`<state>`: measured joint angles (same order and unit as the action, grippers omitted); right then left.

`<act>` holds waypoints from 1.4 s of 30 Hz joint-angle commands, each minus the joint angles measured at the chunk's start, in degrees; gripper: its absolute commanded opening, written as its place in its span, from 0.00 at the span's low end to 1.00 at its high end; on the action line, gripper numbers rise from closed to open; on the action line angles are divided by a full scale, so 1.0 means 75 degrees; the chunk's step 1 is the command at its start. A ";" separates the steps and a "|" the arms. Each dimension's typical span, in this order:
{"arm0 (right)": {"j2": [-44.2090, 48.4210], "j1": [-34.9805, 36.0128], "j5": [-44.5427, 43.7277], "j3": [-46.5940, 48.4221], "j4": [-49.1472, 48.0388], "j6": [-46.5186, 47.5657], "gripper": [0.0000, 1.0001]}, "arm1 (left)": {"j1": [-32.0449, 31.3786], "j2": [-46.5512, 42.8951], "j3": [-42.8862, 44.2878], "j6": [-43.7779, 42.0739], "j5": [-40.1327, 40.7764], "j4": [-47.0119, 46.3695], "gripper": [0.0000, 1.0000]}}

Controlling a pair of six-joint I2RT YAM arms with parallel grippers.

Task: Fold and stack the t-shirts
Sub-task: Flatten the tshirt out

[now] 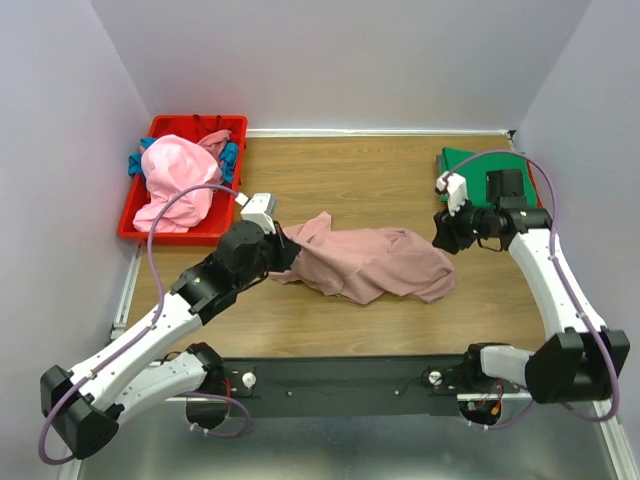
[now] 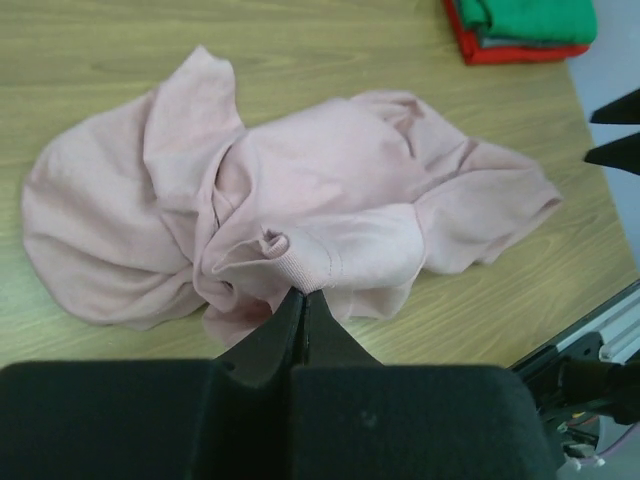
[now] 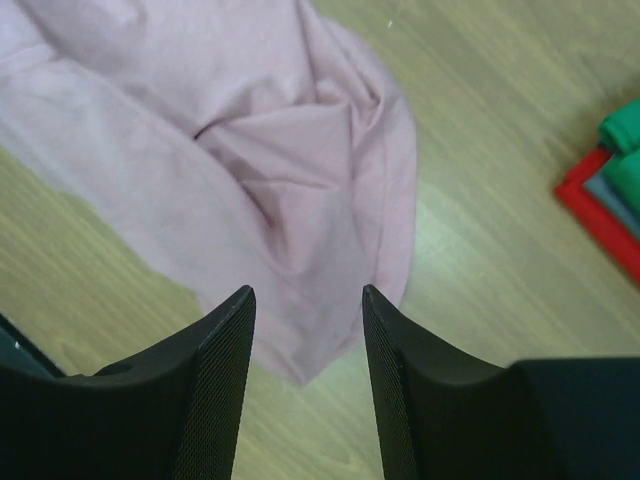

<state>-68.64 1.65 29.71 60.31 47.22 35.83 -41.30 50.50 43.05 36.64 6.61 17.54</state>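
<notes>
The dusty-pink t-shirt lies crumpled mid-table, its print hidden. My left gripper is shut on a ribbed edge of the shirt at its left end; the left wrist view shows the jaws closed on that edge of the shirt. My right gripper is open and empty just above the shirt's right end; in the right wrist view a corner of the shirt lies between the fingers. A folded green-on-red stack sits at the back right.
A red bin at the back left holds a brighter pink tee and a blue one. The folded stack also shows in the left wrist view and the right wrist view. Walls enclose the table on three sides.
</notes>
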 commanded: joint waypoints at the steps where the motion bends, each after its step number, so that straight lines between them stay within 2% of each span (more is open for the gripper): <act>1: -0.0982 -0.0033 0.0467 0.0453 -0.0132 -0.0662 0.54 | 0.0046 -0.0218 0.0552 -0.0198 0.0501 0.0590 0.00; 7: -0.2249 -0.0033 0.1122 0.0666 -0.0167 -0.0923 0.54 | 0.0046 -0.0756 0.0519 -0.0116 0.0548 0.0884 0.00; 13: -0.2518 -0.0021 0.0950 0.0419 -0.0167 -0.0128 0.55 | 0.0034 -0.1002 0.0308 -0.0034 0.0478 0.1083 0.00; 19: -0.3292 0.0003 0.1345 0.0806 0.0266 -0.0079 0.54 | 0.0046 -0.1096 0.0284 0.0024 0.0536 0.1153 0.00; 24: -0.3224 0.0061 0.1335 0.0362 0.0313 -0.0090 0.52 | 0.0046 -0.1179 0.0237 0.0071 0.0548 0.1165 0.00; 25: -0.3188 0.0061 0.1277 0.0291 0.0313 -0.0090 0.50 | 0.0046 -0.1167 0.0260 0.0060 0.0560 0.1165 0.00; 27: -0.3083 0.0073 0.1113 0.0162 0.0313 -0.0090 0.38 | 0.0034 -0.1132 0.0284 0.0013 0.0595 0.1189 0.00; 28: -0.2943 0.0085 0.1066 0.0092 0.0325 -0.0102 0.23 | 0.0045 -0.1120 0.0330 0.0013 0.0607 0.1189 0.00; 30: -0.2732 0.0073 0.1089 0.0103 0.0395 -0.0102 0.11 | 0.0046 -0.1062 0.0401 -0.0022 0.0700 0.1189 0.00; 31: -0.2649 0.0085 0.1135 0.0230 0.0465 -0.0091 0.01 | 0.0046 -0.1038 0.0529 -0.0034 0.0735 0.1189 0.00; 35: -0.2239 0.0073 0.1277 0.1176 0.1132 0.0085 0.00 | 0.0057 -0.0898 0.1114 -0.0245 0.1144 0.1212 0.00; 38: -0.1712 0.0073 0.0984 0.1974 0.1309 -0.0020 0.00 | 0.0057 -0.0640 0.2027 -0.0619 0.1472 0.1154 0.00; 42: -0.1150 0.0073 0.0410 0.4176 0.1450 0.0015 0.00 | 0.0046 -0.0207 0.3644 -0.1439 0.1626 0.0500 0.00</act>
<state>-82.26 1.93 36.47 78.83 56.27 35.22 -41.23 48.10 61.36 31.92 14.41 28.10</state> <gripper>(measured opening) 0.005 0.008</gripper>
